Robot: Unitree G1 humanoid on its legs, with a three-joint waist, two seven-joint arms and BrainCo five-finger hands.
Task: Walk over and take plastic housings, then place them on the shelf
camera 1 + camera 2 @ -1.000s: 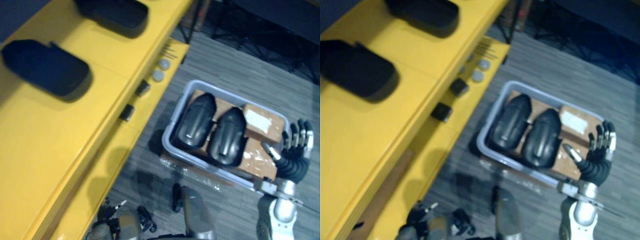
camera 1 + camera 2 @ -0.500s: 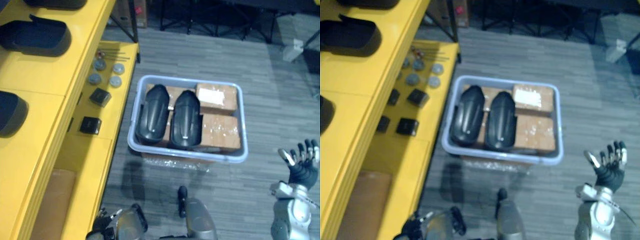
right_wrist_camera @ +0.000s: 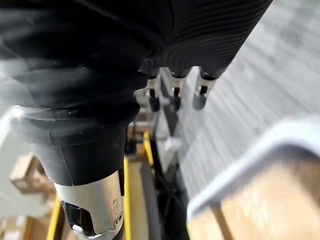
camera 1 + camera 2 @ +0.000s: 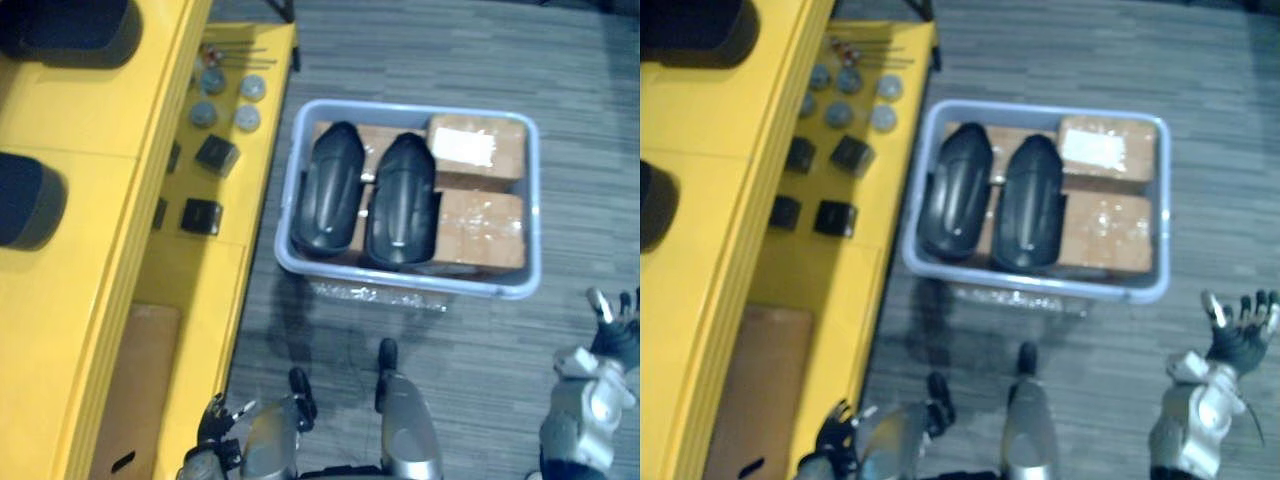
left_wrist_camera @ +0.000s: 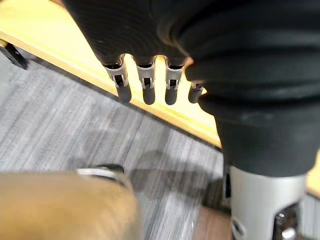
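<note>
- Plastic housings [image 4: 330, 200], two dark ones, are seen lying side by side in a grey bin [image 4: 410, 284] on the floor. The half of the bin facing the yellow shelf [image 4: 70, 300] is filled by them, and the other half is taken by cardboard boxes [image 4: 480, 230].
- Their long axes run from the bin's near rim to its far rim, parallel to the shelf edge.
- The right robot hand [image 4: 1238, 345] is held outside the bin, off its near corner on the box side, with fingers spread and nothing held. The housings lie forward of it and toward the shelf, past the boxes.
- The left robot hand [image 5: 147, 85] is hung low, short of the bin's near rim on the shelf side, with fingers loosely extended and empty.
- Neither robot hand is judged clearly nearer; a reach over the near rim is called for either way.
- More dark housings [image 4: 30, 200] are already set on the shelf top, well to the side of the bin.
- Small discs [image 4: 246, 88] and black blocks [image 4: 217, 155] are laid on the lower ledge next to the bin.
- Grey planked floor [image 4: 480, 50] is seen all around the bin.
</note>
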